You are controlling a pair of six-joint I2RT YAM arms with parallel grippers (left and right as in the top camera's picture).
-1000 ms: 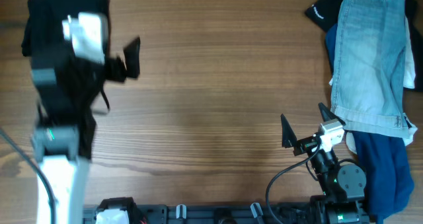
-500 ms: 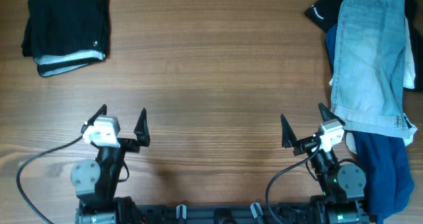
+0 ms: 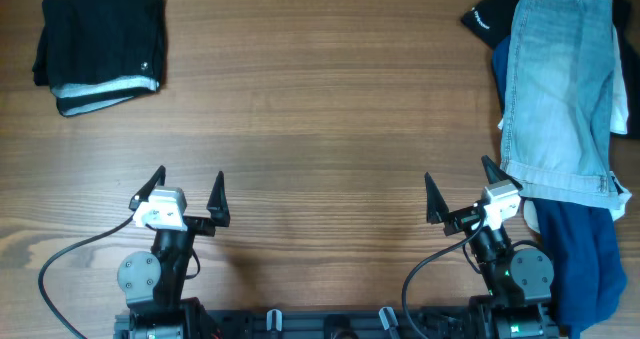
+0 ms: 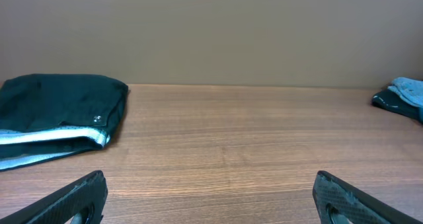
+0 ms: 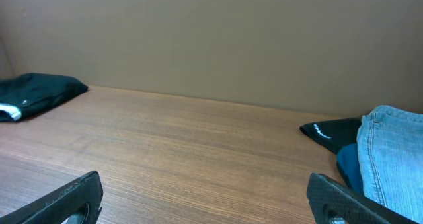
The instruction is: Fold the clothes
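Observation:
The black shorts [image 3: 98, 47] lie folded into a compact bundle at the table's far left corner, with the pale waistband showing along the near edge. They also show in the left wrist view [image 4: 59, 112] and far off in the right wrist view [image 5: 36, 95]. My left gripper [image 3: 183, 189] is open and empty near the front edge, well away from the shorts; its fingers frame bare wood [image 4: 210, 199]. My right gripper [image 3: 458, 187] is open and empty at the front right [image 5: 205, 199].
Light-blue denim jeans [image 3: 560, 89] lie at the right edge over a blue garment [image 3: 575, 249]. A small black piece with white print [image 3: 488, 17] sits at the far right. Wooden table [image 3: 330, 129] spans the view; cables run along the front edge.
My left arm has drawn back from the folded shorts at the far left to the front edge, leaving them uncovered. It settled slightly right in the last half second. The right arm has not moved.

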